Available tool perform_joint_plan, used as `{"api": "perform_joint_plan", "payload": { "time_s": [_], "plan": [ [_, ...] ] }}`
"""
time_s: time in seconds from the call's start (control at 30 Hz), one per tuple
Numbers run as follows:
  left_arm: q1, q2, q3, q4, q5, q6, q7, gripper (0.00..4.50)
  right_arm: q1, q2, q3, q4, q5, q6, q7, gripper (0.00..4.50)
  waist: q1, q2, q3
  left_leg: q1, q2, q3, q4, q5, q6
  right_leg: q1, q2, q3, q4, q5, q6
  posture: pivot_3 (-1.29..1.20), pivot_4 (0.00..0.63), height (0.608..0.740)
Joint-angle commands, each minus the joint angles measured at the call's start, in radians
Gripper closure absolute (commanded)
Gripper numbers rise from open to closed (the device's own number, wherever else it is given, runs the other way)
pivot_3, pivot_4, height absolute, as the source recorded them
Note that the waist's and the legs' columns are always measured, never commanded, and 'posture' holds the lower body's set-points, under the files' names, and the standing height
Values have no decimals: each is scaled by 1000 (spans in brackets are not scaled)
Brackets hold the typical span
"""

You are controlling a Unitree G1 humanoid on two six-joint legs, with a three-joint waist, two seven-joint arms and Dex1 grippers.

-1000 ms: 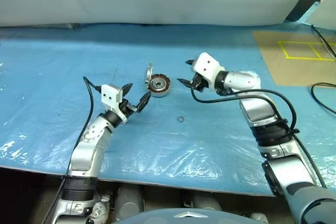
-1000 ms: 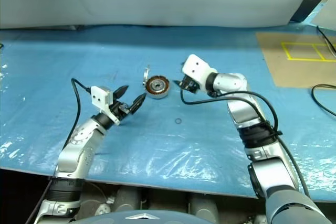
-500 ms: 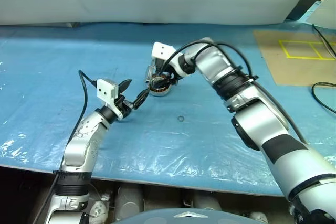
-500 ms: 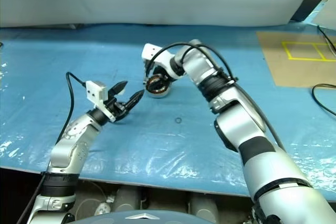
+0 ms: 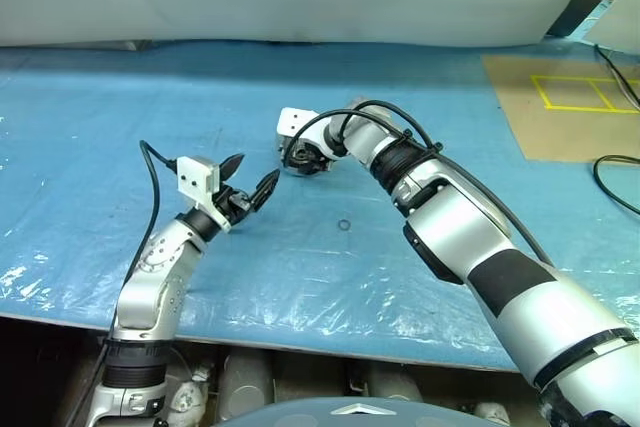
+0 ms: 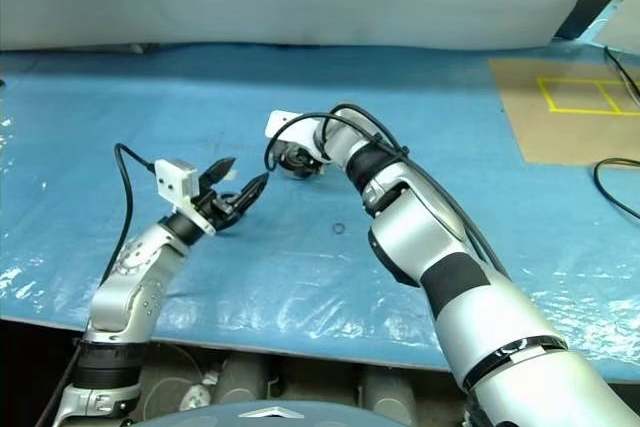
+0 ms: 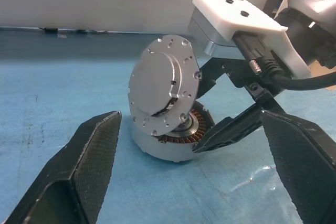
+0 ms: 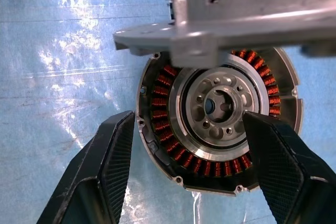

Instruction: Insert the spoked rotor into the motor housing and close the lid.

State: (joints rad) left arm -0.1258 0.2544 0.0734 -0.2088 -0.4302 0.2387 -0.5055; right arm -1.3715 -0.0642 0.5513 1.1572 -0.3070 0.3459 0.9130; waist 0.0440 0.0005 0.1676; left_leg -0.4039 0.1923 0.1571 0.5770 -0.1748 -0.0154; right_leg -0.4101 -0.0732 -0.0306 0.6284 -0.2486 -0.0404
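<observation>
The motor housing (image 8: 168,129) lies on the blue sheet, its ring of copper windings facing up. The spoked rotor (image 8: 216,106), silvery with a hub and holes, sits in the middle of the windings. The lid (image 7: 163,90) stands upright on its joined edge beside the opening. My right gripper (image 8: 187,116) points down over the housing, open, with one finger on each side of the rotor and nothing gripped. My left gripper (image 5: 250,185) is open and hovers a short way to the left of the housing, aimed at the lid's plain outside.
A tiny thin ring (image 5: 344,225) lies on the sheet in front of the housing. A brown board with yellow tape (image 5: 560,107) and a black cable (image 5: 620,182) are at the far right. The table's front edge (image 5: 300,342) runs near me.
My right arm has swung left and dropped, its elbow lifting, so the gripper went from beside the housing to above it. The left arm has stayed put.
</observation>
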Motion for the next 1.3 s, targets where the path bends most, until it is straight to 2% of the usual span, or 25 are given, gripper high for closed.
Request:
{"api": "perform_joint_plan", "payload": {
  "time_s": [0.03,0.3,0.4,0.5,0.53,0.73,0.8,0.97,1.1,1.3],
  "plan": [
    [1,-1,-2,-42,6,-16,7,36,-27,12,-8,9,-27,-33,16,1081,0,0,0,0,0,0,0,0,0,0,0,0,0,0,0,0,150,740],
    [1,-9,-5,-37,13,-20,12,36,-9,27,-14,3,-55,-42,45,1081,0,0,0,0,0,0,0,1,2,0,0,0,1,0,0,0,150,740],
    [-3,-16,-9,-30,18,-23,13,0,-4,35,-24,4,-50,-20,59,1715,0,0,0,0,0,0,0,1,2,0,0,0,1,0,0,0,150,740],
    [-3,-21,-8,-25,23,-27,14,0,4,37,-26,-10,-54,-6,86,2667,0,0,0,0,0,0,0,1,2,0,0,0,1,0,0,0,150,740],
    [-2,-23,-9,-25,25,-28,15,0,7,36,-24,-12,-59,0,86,2791,0,0,0,1,0,0,0,1,2,0,0,0,1,0,0,0,150,740],
    [3,-31,-10,-23,28,-31,15,0,25,19,-18,-81,-70,45,134,2790,0,0,0,2,0,0,0,0,1,0,0,0,5,-1,-1,0,150,740],
    [1,-33,-10,-20,28,-30,14,0,22,13,-16,-143,-69,100,173,2790,1,0,0,2,0,0,1,0,1,0,0,0,5,-1,-1,0,150,740],
    [-1,-40,-10,-15,25,-28,12,0,-5,11,-44,-292,-25,388,296,2790,1,0,0,-1,0,0,1,2,3,-5,0,1,8,-1,-1,0,150,740],
    [2,-46,-10,-7,30,-33,10,0,-13,-30,-4,-418,-6,689,389,2790,1,0,1,-1,0,0,1,2,3,-7,0,1,12,-2,-3,0,150,740],
    [-7,-43,-10,9,27,-32,-2,0,21,-80,53,-608,72,1000,377,2790,5,0,1,-1,0,0,2,1,1,-7,0,2,12,-2,-3,0,150,740]
  ]
}}
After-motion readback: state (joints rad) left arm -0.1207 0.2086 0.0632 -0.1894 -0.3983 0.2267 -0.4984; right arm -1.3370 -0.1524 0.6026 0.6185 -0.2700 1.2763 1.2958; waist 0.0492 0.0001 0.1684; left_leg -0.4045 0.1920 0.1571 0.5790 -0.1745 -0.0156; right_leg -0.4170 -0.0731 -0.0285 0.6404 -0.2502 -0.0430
